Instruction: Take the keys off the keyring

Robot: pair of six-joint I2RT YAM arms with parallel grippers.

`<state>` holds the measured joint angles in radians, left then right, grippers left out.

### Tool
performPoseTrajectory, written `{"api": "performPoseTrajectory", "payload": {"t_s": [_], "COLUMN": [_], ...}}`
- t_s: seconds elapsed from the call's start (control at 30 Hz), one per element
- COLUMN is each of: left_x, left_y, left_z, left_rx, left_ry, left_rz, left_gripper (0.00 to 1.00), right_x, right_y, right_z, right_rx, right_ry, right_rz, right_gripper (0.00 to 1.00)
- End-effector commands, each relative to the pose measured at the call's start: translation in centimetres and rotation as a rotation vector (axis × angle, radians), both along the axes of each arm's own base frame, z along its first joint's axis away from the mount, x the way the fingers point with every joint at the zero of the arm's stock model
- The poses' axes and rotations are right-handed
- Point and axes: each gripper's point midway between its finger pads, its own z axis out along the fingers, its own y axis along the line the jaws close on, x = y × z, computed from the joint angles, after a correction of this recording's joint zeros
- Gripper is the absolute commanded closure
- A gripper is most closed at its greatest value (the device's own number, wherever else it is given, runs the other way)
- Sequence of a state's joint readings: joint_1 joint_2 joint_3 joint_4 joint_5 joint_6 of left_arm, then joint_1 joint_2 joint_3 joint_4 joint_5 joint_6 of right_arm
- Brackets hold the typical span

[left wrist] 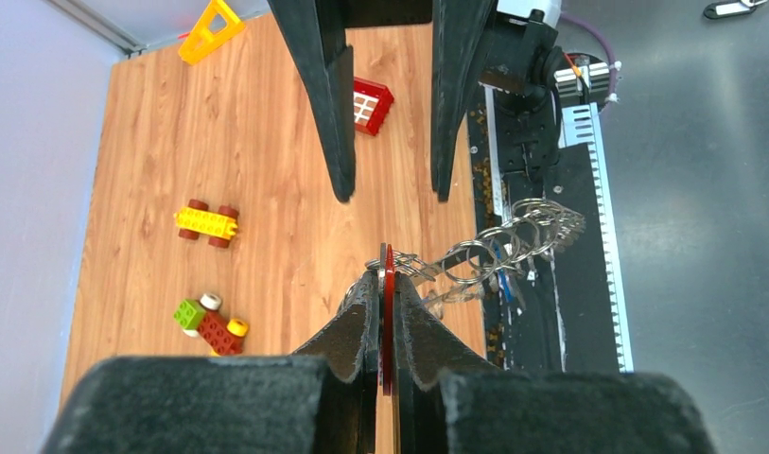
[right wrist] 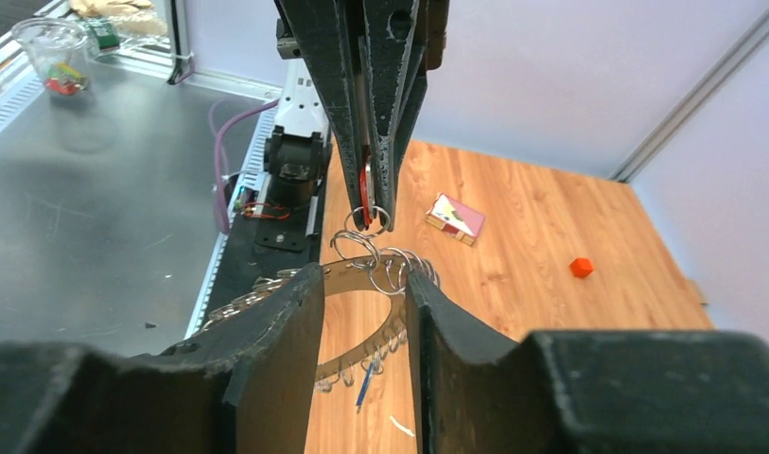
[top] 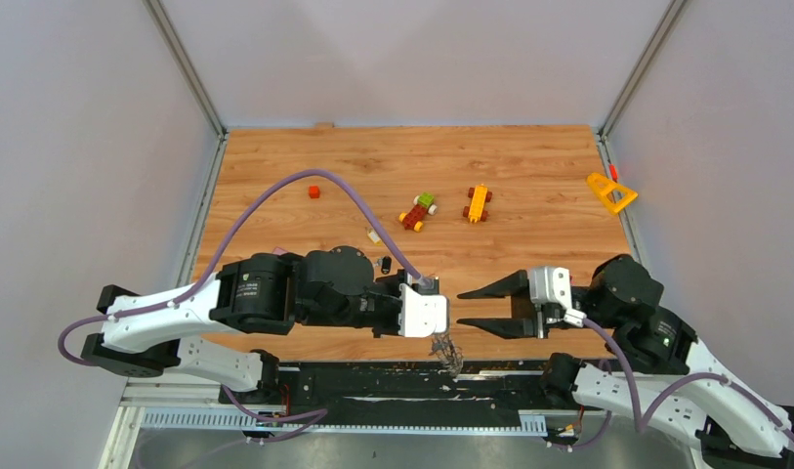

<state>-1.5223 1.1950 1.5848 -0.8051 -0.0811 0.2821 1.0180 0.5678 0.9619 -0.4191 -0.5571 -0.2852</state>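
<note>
1 red key point(left wrist: 388, 317): pinched by its head in the left gripper point(left wrist: 385, 284), jaws clamped tight.
Keyring point(left wrist: 524, 225): dangles in mid-air from that key, between the 2 grippers.
Right gripper point(left wrist: 390, 194): jaws apart, empty, just beside the ring.
Risk: the swinging ring could dodge closing fingers; a hard tug might slip the key.

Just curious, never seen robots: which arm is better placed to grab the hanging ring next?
Probably the right: its pincer is open, facing the keyring; the left pincer is shut on the red piece above it.
</note>
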Motion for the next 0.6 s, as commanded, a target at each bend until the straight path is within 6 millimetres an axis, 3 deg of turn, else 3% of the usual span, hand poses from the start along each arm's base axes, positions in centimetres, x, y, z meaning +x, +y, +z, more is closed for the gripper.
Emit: {"api": "performPoseTrajectory", "payload": {"t_s": [0.0,0.23,0.57], "left_x": [0.3,2.2,5.5], "left_y": [0.0,-0.2,-0.1], "left_z": [3.5,3.3,3.1], "left_rx": [-0.129,-0.122,-0.131], "left_ry": [-0.007,0.009,0.043], "left_rz": [0.017,0.154,0.417], "left_gripper": [1.00,1.00,1.00], "right_x": [0.9,1.3,3.4], "right_y": [-0.9,-2.1,-1.8], "right_z": [0.8,1.4,0.5], "right_rx": [0.051,0.111,0.112], "right_ry": [-0.017,0.017,0.195], "right_rz": [-0.079,-0.149,-0.276], "right_gripper": [0.60,0.55,0.64]}}
